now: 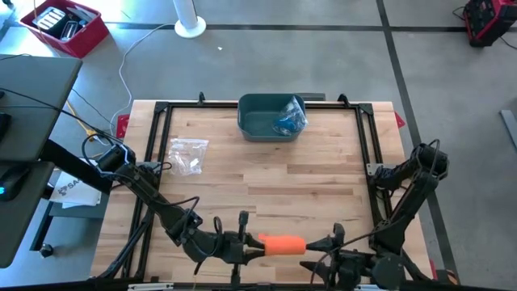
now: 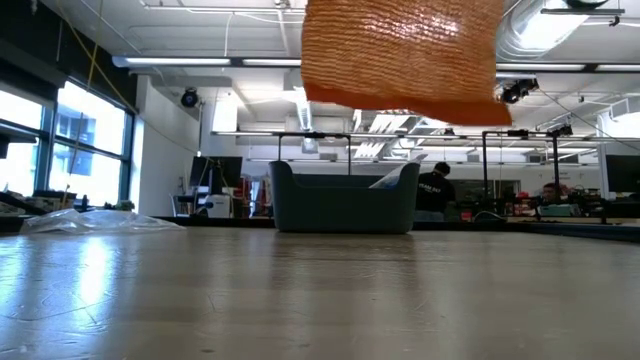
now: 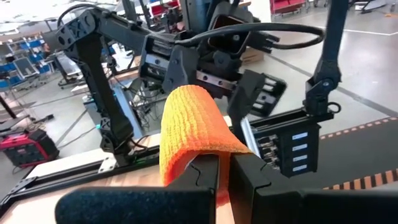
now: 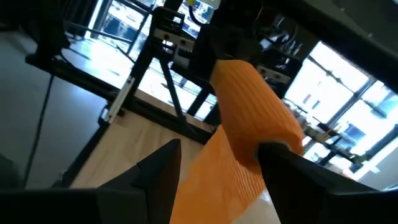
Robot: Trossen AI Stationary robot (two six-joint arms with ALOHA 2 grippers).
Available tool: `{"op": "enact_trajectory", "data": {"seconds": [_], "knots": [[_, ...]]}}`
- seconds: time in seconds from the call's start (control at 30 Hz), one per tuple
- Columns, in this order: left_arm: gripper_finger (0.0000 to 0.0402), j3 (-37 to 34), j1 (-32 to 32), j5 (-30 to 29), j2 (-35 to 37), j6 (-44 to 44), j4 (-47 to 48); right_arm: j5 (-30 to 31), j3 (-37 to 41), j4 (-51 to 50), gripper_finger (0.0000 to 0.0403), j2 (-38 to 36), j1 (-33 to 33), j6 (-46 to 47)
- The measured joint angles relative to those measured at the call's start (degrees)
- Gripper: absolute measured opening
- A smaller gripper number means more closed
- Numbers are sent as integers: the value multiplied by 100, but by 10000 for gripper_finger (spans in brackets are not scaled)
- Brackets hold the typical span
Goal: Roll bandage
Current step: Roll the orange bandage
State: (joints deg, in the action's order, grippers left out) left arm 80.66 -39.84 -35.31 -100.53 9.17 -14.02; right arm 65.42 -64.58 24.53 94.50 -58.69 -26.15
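An orange bandage [image 1: 282, 244] hangs above the table's [image 1: 275, 174] near edge, between both grippers. The left gripper [image 1: 252, 246] pinches one end, fingers clamped together; the right gripper [image 1: 321, 245] stands wide around the roll's other end – no firm grip visible. No readable writing.

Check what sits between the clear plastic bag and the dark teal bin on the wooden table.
Nothing: in the high view, bare wooden table separates the clear plastic bag from the dark teal bin.
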Motion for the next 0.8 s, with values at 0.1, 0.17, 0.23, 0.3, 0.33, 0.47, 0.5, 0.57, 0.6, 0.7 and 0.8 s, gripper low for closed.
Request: {"op": "enact_trajectory", "data": {"seconds": [0.1, 0.17, 0.23, 0.3, 0.33, 0.47, 0.5, 0.57, 0.6, 0.7, 0.8], "knots": [[5, 0, -2, -20, 0, 0, 26, -274, 0, -20, 208, 0, 135, 195], [6, 0, -13, -16, 0, 2, 24, -362, 2, 9, 208, 0, 170, 186], [6, 0, -5, -19, 0, 2, 23, -308, 2, 87, 207, 0, 195, 62], [6, 0, -4, -13, 11, 0, 28, -316, 2, 179, 198, -2, 212, 61], [8, 0, -4, -11, 13, -5, 37, -312, 2, 200, 190, -2, 233, 63], [31, 0, -12, 32, 15, -47, 29, -426, 2, 301, 127, -4, 321, 146], [41, 0, -13, 38, 15, -78, 48, -463, 2, 299, 106, -4, 350, 196], [60, 0, -17, 30, 18, -108, 130, -538, 3, 287, 59, -4, 388, 250], [70, 0, -17, -10, 34, -112, 212, -595, 4, 269, 36, -4, 397, 259], [91, 7, -48, -289, 132, -180, 682, -566, 7, 162, 13, 2, 403, 352], [103, 9, -138, -742, 312, -460, 1457, -496, 7, -234, 13, -87, 424, 708]]}}
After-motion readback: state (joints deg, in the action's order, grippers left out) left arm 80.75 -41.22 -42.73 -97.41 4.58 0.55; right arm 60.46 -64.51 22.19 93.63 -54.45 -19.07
